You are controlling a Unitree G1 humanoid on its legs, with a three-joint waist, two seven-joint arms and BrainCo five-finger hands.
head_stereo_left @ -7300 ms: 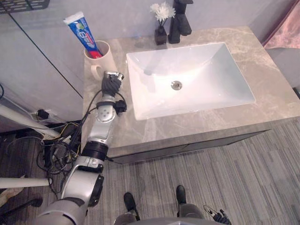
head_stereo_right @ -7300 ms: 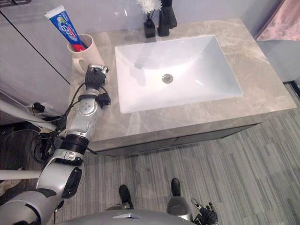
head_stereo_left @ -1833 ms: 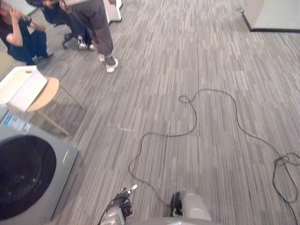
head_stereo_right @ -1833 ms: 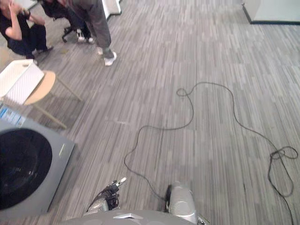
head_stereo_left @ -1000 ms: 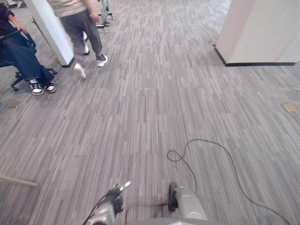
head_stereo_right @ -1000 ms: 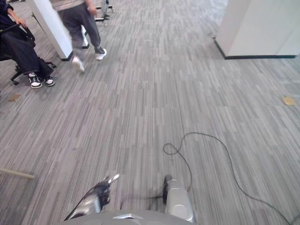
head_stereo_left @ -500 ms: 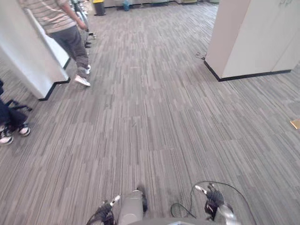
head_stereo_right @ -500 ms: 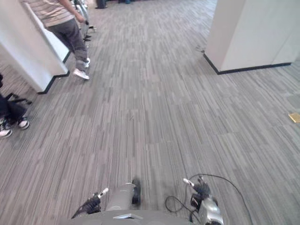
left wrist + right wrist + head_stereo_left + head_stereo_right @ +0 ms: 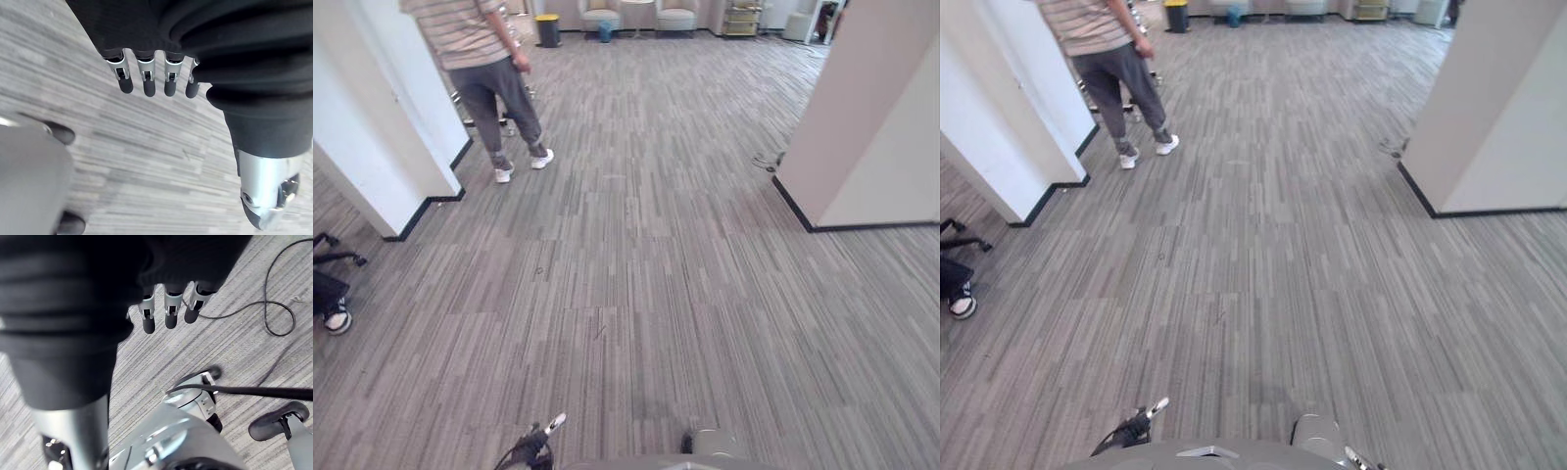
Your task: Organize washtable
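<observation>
- Carpet floor [image 9: 636, 294] ahead, a person [image 9: 484, 69] at its far left — which way the washtable lies cannot be told.
- Left robot hand [image 9: 145, 78] and right robot hand [image 9: 169, 308] hang loose-fingered, empty.

A person in striped shirt and dark trousers [image 9: 480, 59] — cropped above the chest. The left hand [image 9: 532, 451] is cut by the bottom edge.

Left hand [image 9: 148, 81] and right hand [image 9: 168, 313] hang, fingers [image 9: 169, 82] relaxed, over carpet [image 9: 636, 274].
</observation>
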